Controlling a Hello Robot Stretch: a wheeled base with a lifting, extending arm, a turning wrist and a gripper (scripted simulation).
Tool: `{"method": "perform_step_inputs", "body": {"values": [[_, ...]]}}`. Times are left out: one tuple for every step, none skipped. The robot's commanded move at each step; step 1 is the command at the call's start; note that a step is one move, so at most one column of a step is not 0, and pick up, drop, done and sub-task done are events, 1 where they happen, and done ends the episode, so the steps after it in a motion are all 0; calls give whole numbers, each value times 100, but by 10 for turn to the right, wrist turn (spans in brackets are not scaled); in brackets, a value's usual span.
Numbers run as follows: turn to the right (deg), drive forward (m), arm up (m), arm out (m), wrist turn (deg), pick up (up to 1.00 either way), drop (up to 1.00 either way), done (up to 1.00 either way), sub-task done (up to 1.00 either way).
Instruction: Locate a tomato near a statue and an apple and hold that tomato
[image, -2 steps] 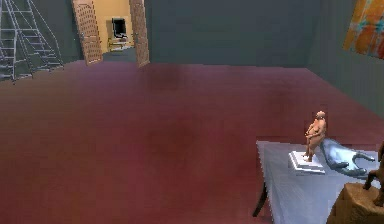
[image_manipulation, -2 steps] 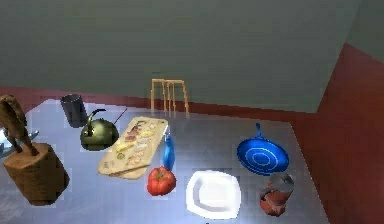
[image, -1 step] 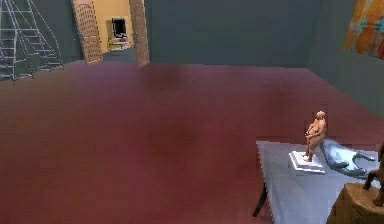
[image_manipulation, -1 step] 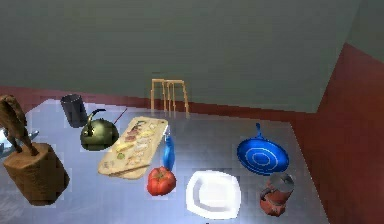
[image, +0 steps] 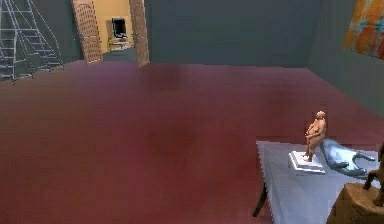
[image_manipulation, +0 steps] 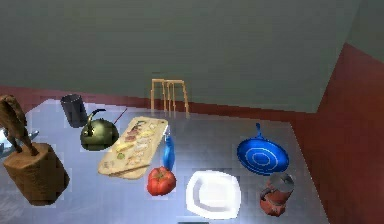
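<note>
Grey tabletop (image_manipulation: 215, 140): tomato (image_manipulation: 160, 181) sits just left of the white plate (image_manipulation: 213, 193), blue pan (image_manipulation: 262, 156) beyond it; gripper state, can't tell.

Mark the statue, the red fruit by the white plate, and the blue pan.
statue (image: 316, 135): forward view, on its torso.
red fruit (image_manipulation: 160, 182): arm side view, on the middle of its skin.
blue pan (image_manipulation: 262, 157): arm side view, on its inner base.

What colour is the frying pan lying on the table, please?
The frying pan is blue, handle included; the arm side view shows it best.
</note>
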Motion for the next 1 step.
{"method": "perform_step_inputs", "body": {"values": [[0,0,0,24,0,0,0,0,0]]}}
